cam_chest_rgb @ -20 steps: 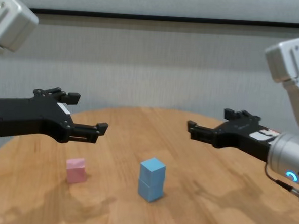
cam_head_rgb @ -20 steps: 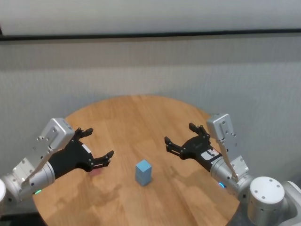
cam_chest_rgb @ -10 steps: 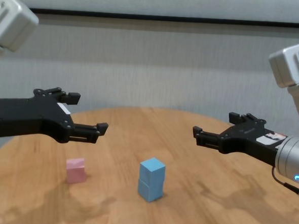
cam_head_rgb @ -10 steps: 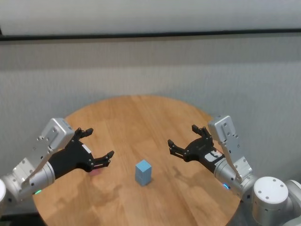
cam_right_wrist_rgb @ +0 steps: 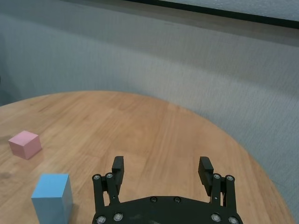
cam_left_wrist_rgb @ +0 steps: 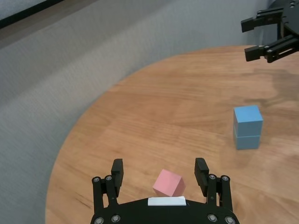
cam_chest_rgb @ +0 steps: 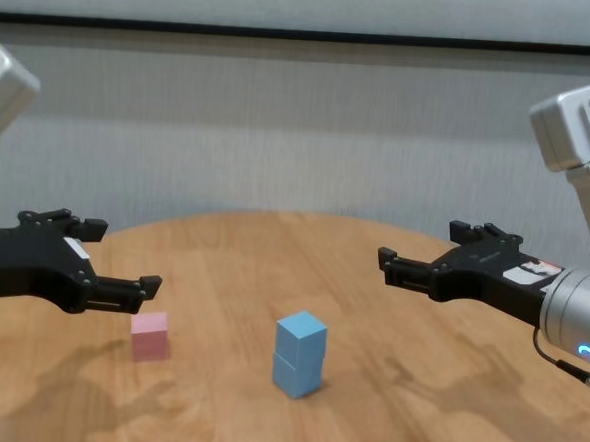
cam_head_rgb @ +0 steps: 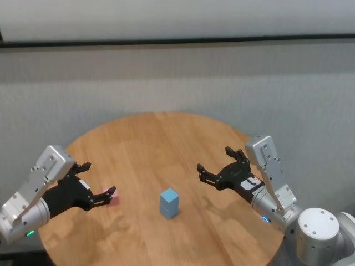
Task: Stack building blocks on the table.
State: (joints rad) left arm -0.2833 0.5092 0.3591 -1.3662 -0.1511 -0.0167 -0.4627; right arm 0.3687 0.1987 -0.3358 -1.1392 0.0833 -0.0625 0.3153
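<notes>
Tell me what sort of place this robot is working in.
Probably a lab or test room rather than a home. A round wooden table stands before a plain grey curtain-like wall, and it holds only practice props: a pink block and two stacked blue blocks, with both grippers open above.

Both arms reach forward, left end effector (cam_chest_rgb: pixel 97 269) lower, right end effector (cam_chest_rgb: pixel 435 258) higher, fingers spread.

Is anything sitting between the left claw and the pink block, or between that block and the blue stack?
Nothing visible. The left claw hangs open with the pink block just ahead of it between the fingers. Only bare table lies between the block and the two-high blue stack. The right claw hovers open, off to the side.
</notes>
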